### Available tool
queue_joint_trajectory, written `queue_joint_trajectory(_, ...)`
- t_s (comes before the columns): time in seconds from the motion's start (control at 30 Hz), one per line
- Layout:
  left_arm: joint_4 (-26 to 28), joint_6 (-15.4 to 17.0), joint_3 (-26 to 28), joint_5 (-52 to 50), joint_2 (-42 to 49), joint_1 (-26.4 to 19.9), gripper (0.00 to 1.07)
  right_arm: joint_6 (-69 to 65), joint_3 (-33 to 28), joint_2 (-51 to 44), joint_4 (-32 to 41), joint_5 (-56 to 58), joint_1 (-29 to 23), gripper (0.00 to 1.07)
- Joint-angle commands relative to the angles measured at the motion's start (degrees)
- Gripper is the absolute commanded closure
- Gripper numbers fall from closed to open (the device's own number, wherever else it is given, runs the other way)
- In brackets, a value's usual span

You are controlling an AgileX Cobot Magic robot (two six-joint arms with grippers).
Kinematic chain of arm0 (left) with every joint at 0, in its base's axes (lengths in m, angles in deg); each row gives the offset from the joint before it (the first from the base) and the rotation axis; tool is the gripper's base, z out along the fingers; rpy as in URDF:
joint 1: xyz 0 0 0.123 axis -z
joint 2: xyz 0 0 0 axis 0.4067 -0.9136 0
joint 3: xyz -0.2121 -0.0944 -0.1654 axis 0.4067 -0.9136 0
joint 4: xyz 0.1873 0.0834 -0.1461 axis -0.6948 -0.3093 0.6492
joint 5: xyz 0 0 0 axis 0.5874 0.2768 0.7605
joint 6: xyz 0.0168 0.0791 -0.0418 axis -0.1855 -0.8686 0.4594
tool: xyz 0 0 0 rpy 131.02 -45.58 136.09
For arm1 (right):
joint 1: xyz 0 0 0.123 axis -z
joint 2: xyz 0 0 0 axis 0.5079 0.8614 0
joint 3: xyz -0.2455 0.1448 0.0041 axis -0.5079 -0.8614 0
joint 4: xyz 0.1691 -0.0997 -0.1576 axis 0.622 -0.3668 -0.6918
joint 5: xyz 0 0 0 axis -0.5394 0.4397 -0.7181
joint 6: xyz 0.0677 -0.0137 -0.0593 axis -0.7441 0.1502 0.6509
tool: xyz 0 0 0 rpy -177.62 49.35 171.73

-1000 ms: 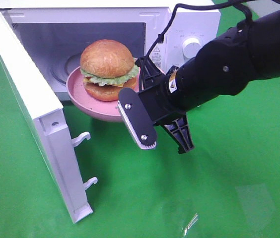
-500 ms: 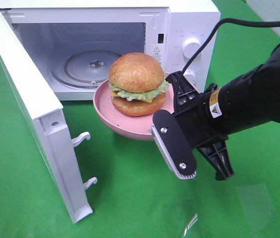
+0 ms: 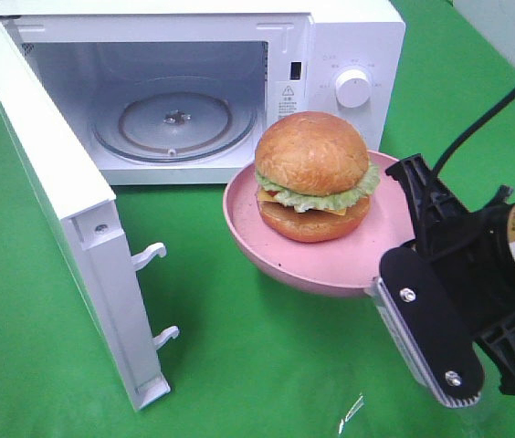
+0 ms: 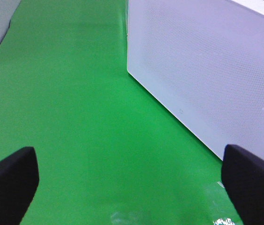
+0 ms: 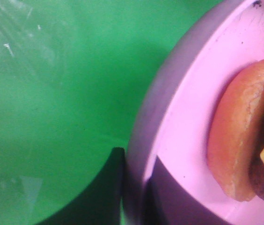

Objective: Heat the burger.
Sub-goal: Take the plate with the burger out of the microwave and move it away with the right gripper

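The burger sits centred on the pink plate, and the plate hangs in the air just in front of the open microwave, lower-right of the cavity mouth, not inside it. The right end effector is clamped narrow on the plate's near rim (the right wrist view shows the dark fingers pinching either side of the rim, w/ the bun's underside close by). The left end effector is spread wide, holding nothing, parked over the green tabletop beside the microwave's outer wall. The door is swung fully out to the left; the glass turntable is bare. As to the step: the plate is in transit outside the oven, moving away from the cavity, so this is unloading. The next move needs the plate kept level, carried clear of the opening, set down on the tabletop, then released before the door gets shut.
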Motion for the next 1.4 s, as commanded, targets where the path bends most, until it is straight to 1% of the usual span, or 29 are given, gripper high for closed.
queue_joint_trajectory(0.03,0.06,-0.06,-0.17,-0.46,0.86,-0.29,0.09,-2.75,-1.49,-5.79,-1.72,-0.17,0.11,1.07)
queue_joint_trajectory(0.07,0.06,-0.06,-0.17,-0.46,0.86,-0.29,0.09,-2.75,-1.49,-5.79,-1.72,-0.17,0.11,1.07)
queue_joint_trajectory(0.13,0.06,-0.06,-0.17,-0.46,0.86,-0.29,0.09,-6.76,-3.04,-10.2,-3.84,3.38,0.11,1.07)
queue_joint_trajectory(0.17,0.06,-0.06,-0.17,-0.46,0.86,-0.29,0.09,-6.76,-3.04,-10.2,-3.84,3.38,0.11,1.07)
queue_joint_trajectory(0.2,0.06,-0.06,-0.17,-0.46,0.86,-0.29,0.09,-8.71,-3.44,-12.15,-5.73,6.02,0.11,1.07)
queue_joint_trajectory(0.3,0.06,-0.06,-0.17,-0.46,0.86,-0.29,0.09,-11.4,-3.55,-13.58,-7.28,8.25,0.11,1.07)
queue_joint_trajectory(0.33,0.06,-0.06,-0.17,-0.46,0.86,-0.29,0.09,-14.84,-3.55,-14.95,-8.82,10.14,0.11,1.07)
queue_joint_trajectory(0.37,0.06,-0.06,-0.17,-0.46,0.86,-0.29,0.09,-14.84,-3.55,-14.95,-8.82,10.14,0.11,1.07)
queue_joint_trajectory(0.4,0.06,-0.06,-0.17,-0.46,0.86,-0.29,0.09,-18.39,-3.55,-15.93,-10.26,11.92,0.11,1.07)
queue_joint_trajectory(0.43,0.06,-0.06,-0.17,-0.46,0.86,-0.29,0.09,-18.39,-3.55,-15.93,-10.26,11.92,0.11,1.07)
queue_joint_trajectory(0.5,0.06,-0.06,-0.17,-0.46,0.86,-0.29,0.09,-22.98,-3.55,-16.96,-12.15,15.01,0.11,1.07)
queue_joint_trajectory(0.8,0.06,-0.06,-0.17,-0.46,0.86,-0.29,0.09,-34.32,-3.55,-17.36,-16.84,23.55,0.11,1.07)
queue_joint_trajectory(0.87,0.06,-0.06,-0.17,-0.46,0.86,-0.29,0.09,-42.28,-3.55,-17.36,-20.28,25.84,0.11,1.07)
queue_joint_trajectory(0.9,0.06,-0.06,-0.17,-0.46,0.86,-0.29,0.09,-42.28,-3.55,-17.36,-20.28,25.84,0.11,1.07)
queue_joint_trajectory(0.93,0.06,-0.06,-0.17,-0.46,0.86,-0.29,0.09,-47.61,-3.55,-17.36,-22.46,26.99,0.11,1.07)
queue_joint_trajectory(0.97,0.06,-0.06,-0.17,-0.46,0.86,-0.29,0.09,-47.61,-3.55,-17.36,-22.46,26.99,0.11,1.07)
queue_joint_trajectory(1.0,0.06,-0.06,-0.17,-0.46,0.86,-0.29,0.09,-53.11,-3.55,-17.36,-24.52,28.25,0.11,1.07)
queue_joint_trajectory(1.03,0.06,-0.06,-0.17,-0.46,0.86,-0.29,0.09,-53.11,-3.55,-17.36,-24.52,28.25,0.11,1.07)
queue_joint_trajectory(1.07,0.06,-0.06,-0.17,-0.46,0.86,-0.29,0.09,-57.3,-3.55,-17.36,-25.95,29.34,0.11,1.07)
queue_joint_trajectory(1.17,0.06,-0.06,-0.17,-0.46,0.86,-0.29,0.09,-60.91,-3.55,-17.36,-27.16,30.42,0.11,1.07)
queue_joint_trajectory(1.27,0.06,-0.06,-0.17,-0.46,0.86,-0.29,0.09,-66.69,-3.55,-17.19,-30.48,31.63,0.11,1.07)
queue_joint_trajectory(1.3,0.06,-0.06,-0.17,-0.46,0.86,-0.29,0.09,-66.69,-3.55,-17.19,-30.48,31.63,0.11,1.07)
queue_joint_trajectory(1.37,0.06,-0.06,-0.17,-0.46,0.86,-0.29,0.09,-72.54,-3.55,-17.19,-33.12,31.91,0.11,1.07)
queue_joint_trajectory(1.4,0.06,-0.06,-0.17,-0.46,0.86,-0.29,0.09,-72.54,-3.55,-17.19,-33.12,31.91,0.11,1.07)
